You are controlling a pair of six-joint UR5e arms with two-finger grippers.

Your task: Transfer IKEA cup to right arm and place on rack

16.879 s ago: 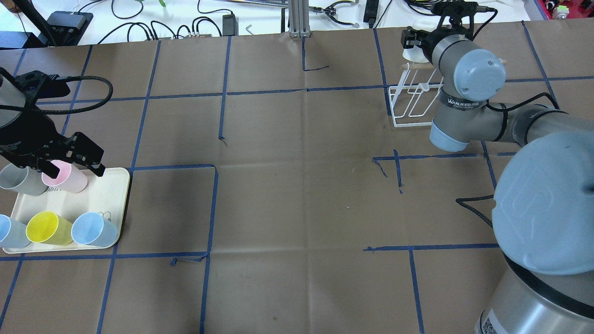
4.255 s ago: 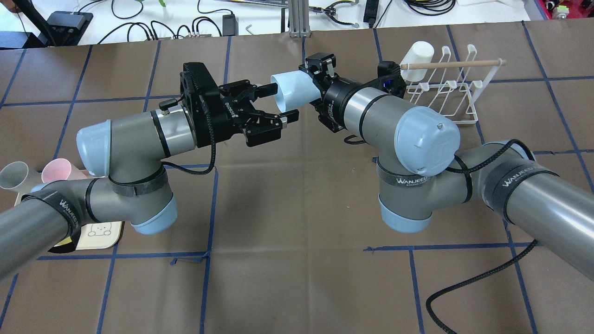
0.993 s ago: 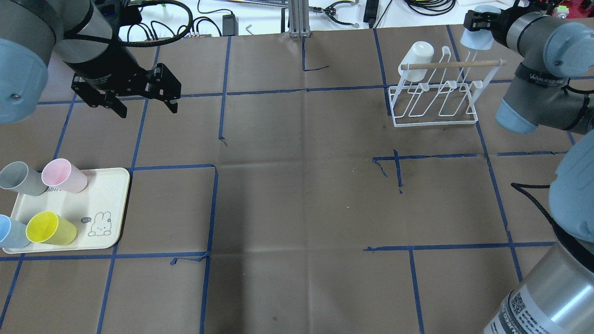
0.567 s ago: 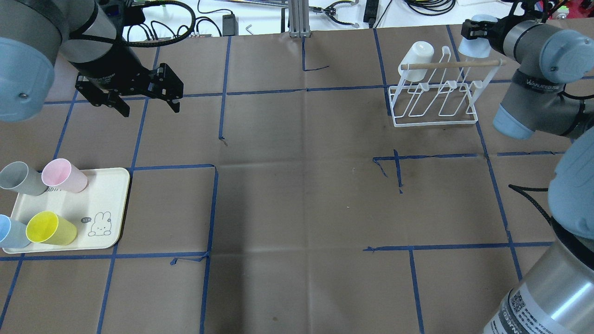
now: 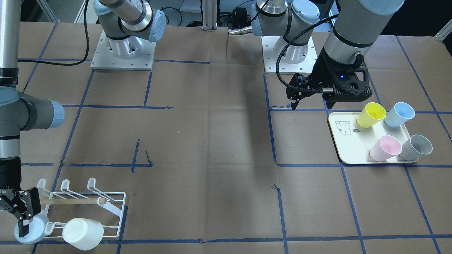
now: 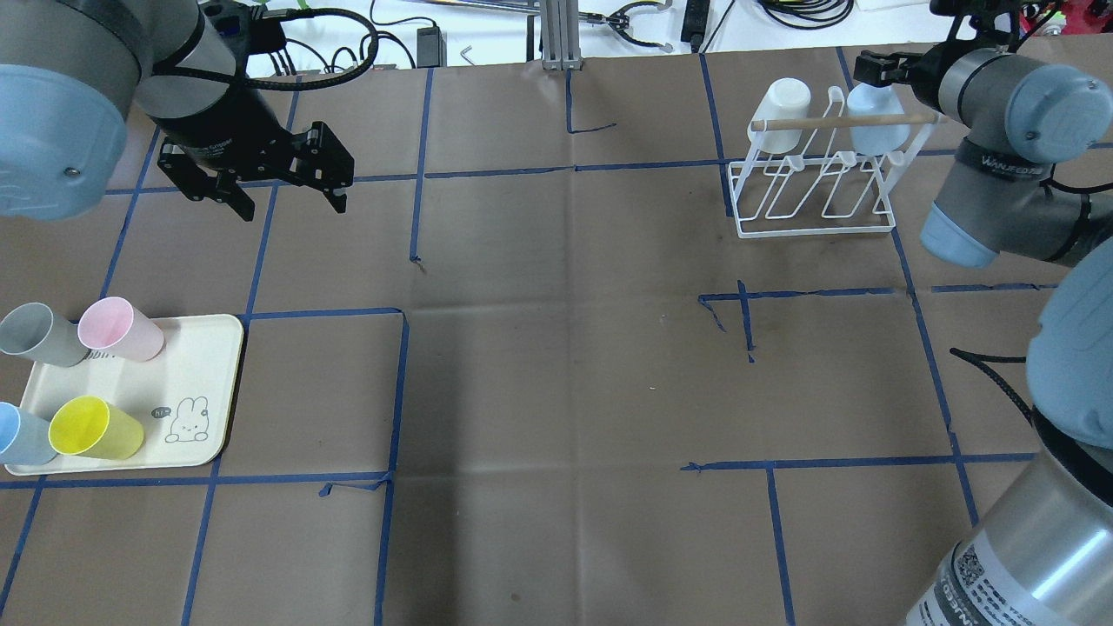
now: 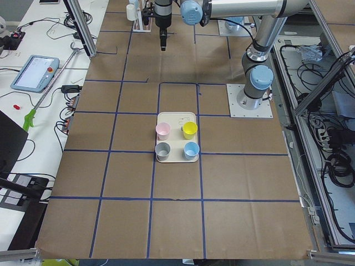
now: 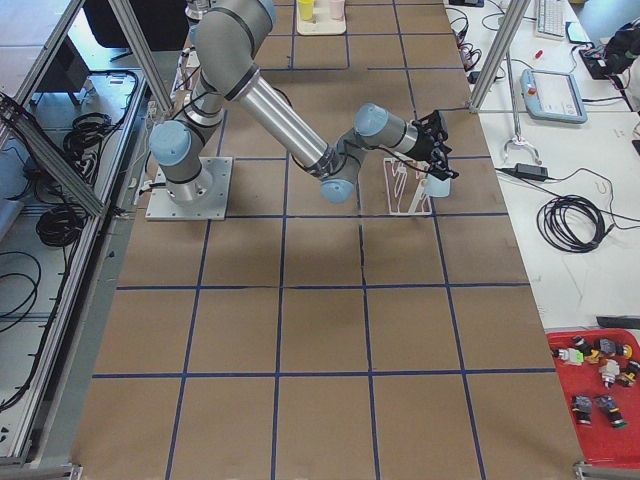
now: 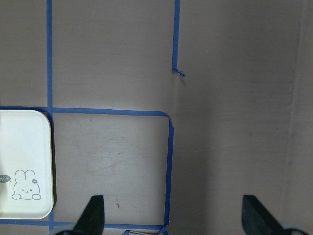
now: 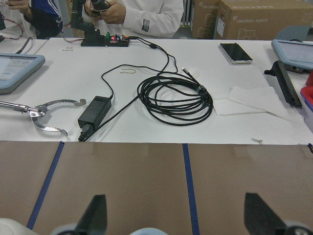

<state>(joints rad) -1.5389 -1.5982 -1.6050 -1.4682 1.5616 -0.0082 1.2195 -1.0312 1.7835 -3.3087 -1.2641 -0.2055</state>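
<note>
The pale blue cup hangs upside down on a back prong of the white wire rack, just right of a white cup. In the front-facing view the blue cup sits at the rack's far left end. My right gripper is right over the blue cup's base. In its wrist view the fingers stand wide apart, with the cup's base low between them. My left gripper is open and empty above the table, far to the left, beyond the tray.
A cream tray at the left front holds a pink cup, a grey one, a yellow one and a blue one. The rack's wooden dowel crosses in front of the hung cups. Cables lie on the white bench behind.
The blue cup has come down onto the rack prong, below the dowel. The right gripper has shifted slightly left above it. The left gripper has drifted a little right and down.
</note>
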